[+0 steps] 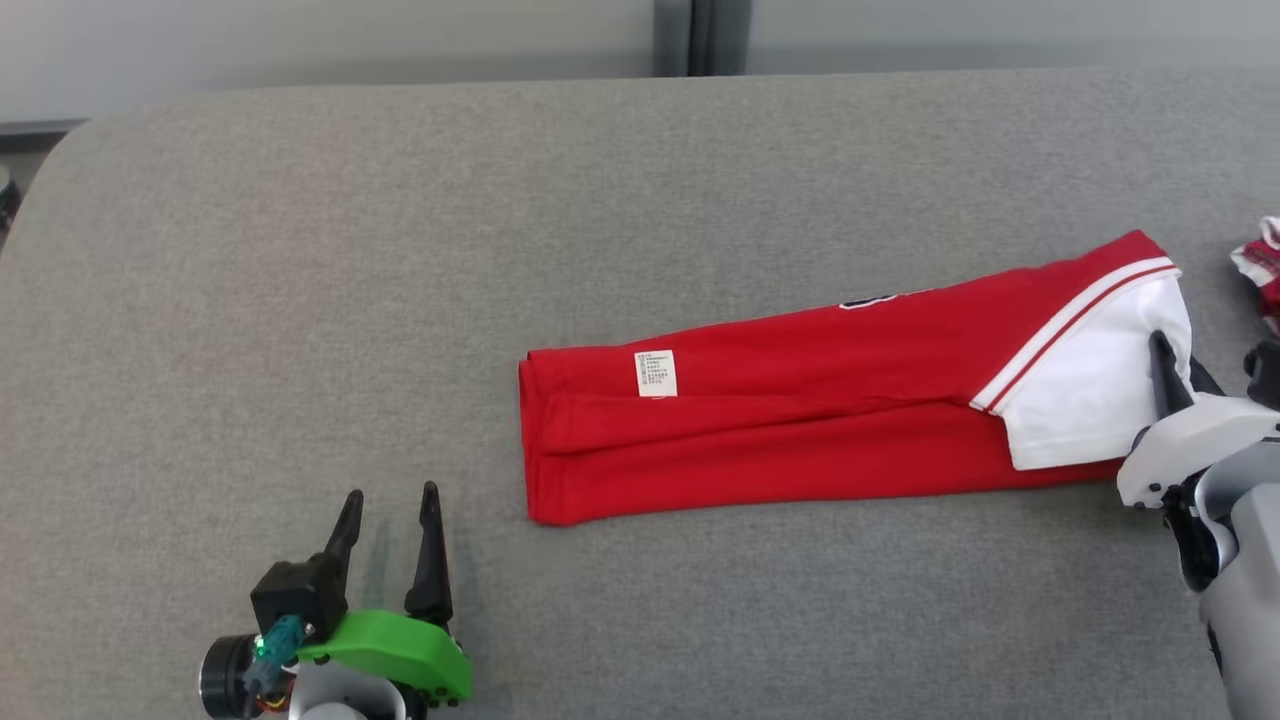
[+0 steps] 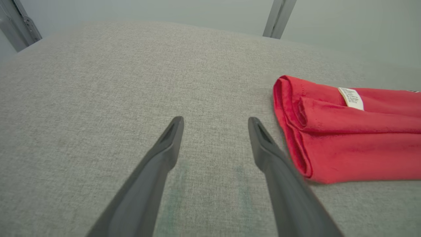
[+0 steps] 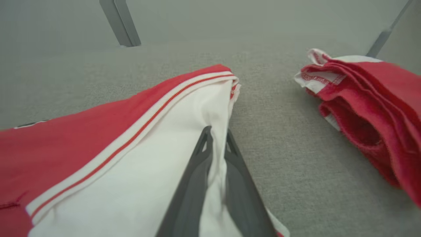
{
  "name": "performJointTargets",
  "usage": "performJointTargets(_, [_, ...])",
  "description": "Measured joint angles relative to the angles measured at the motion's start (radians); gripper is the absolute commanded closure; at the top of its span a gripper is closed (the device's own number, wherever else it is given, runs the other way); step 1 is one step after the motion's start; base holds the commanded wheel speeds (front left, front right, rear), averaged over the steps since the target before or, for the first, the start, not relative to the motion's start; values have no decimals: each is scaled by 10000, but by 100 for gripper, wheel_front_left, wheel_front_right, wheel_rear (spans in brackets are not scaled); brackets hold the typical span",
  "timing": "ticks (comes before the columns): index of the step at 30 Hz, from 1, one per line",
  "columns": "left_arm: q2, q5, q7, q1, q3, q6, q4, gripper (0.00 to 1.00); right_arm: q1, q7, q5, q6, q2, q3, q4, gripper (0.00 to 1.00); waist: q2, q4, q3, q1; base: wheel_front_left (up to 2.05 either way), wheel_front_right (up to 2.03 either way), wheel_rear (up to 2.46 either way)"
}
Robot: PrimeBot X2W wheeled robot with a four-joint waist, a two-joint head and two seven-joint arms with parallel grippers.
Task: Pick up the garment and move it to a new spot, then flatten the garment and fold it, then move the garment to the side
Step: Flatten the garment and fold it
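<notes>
Both jaws of the right gripper (image 3: 217,133) clamp the white sleeve (image 3: 148,171) of the long red jersey garment (image 1: 800,430) on the grey fabric table (image 1: 300,250) — likely for folding — left gripper (image 1: 390,500) wide open, empty.

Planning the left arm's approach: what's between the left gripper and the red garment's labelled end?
Nothing but bare grey table; the open left gripper and the red garment sit apart. Head view shows it clearly.

The garment (image 1: 800,420) lay across the tabletop (image 1: 400,250), a label (image 1: 656,373) near its left end. The left claw (image 1: 392,491) sat before that end, apart. The right claw (image 3: 217,131) met its right end, with a cloth (image 1: 1262,265) beyond.
</notes>
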Motion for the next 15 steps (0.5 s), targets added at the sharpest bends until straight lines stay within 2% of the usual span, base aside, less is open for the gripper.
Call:
performJointTargets(4, [-2, -2, 0, 51, -98, -2, 4, 0, 462, 0, -351, 0, 247, -337, -1122, 100, 1, -458, -212, -1, 0, 0, 0])
performJointTargets(8, [-2, -15, 0, 55, -263, -8, 10, 0, 707, 0, -412, -2, 656, -125, -2539, 100, 0, -886, -403, 0, 0, 0, 0])
performJointTargets(12, [-2, -33, 0, 53, -410, 4, 15, 0, 995, -2, -196, -4, 1072, 771, -3772, 100, 0, -1087, -566, 0, 0, 0, 0])
performJointTargets(15, [-2, -84, 0, 49, -518, 4, 59, 0, 1100, -2, 115, -6, 1335, 1806, -4286, 100, 0, -1011, -594, 0, 0, 0, 0])
